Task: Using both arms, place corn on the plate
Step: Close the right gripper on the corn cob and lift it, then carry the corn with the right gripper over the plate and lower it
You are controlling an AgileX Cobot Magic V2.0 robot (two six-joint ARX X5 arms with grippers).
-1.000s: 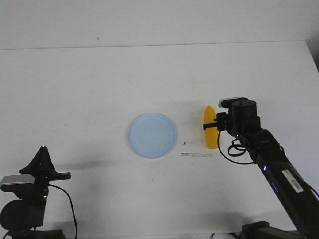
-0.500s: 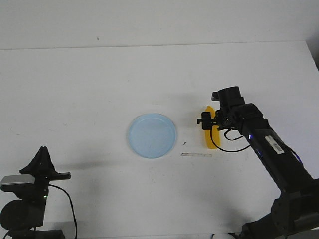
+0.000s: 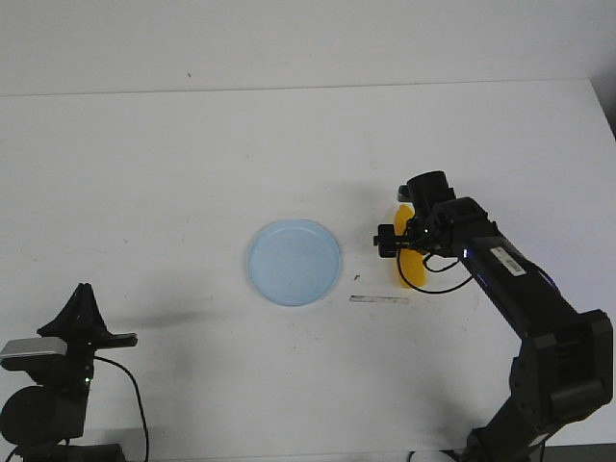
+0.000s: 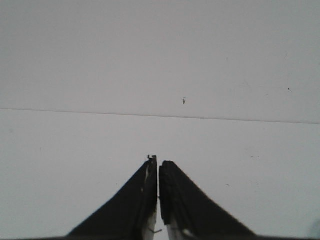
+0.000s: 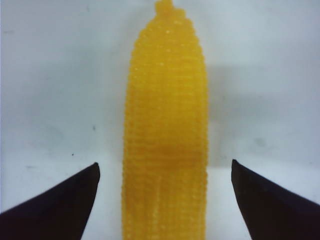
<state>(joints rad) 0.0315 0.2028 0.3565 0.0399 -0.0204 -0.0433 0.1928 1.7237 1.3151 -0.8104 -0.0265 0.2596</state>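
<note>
**Right claw spread over corn, left claw idle**

In the front view most of the bright yellow tapered plastic-looking corn cob [image 3: 412,265] was hidden behind the black jointed right arm's claw [image 3: 397,243]; only a sliver at its far tip and a lower yellow patch showed. Could not tell from there whether the claw touched it.

The right wrist view showed more: the corn [image 5: 166,135] lay lengthwise between the two black fingers [image 5: 60,205], pointed end away from the camera, bumpy kernel rows clear, thick end cut off by the frame edge. The right claw [image 5: 165,200] was spread wide, a gap of white surface visible on both sides of the cob.

The round shallow pale-blue plate [image 3: 294,262] with thin raised rim sat near the corn on its left, apart from it, on the white matte surface [image 3: 192,173]. A thin pale strip [image 3: 379,299] lay just in front of the corn.

Left claw [image 4: 158,170] pressed together, holding nothing, pointed at bare surface; the front view showed only the left arm [image 3: 58,356] folded at the near left corner, partly cut off.
</note>
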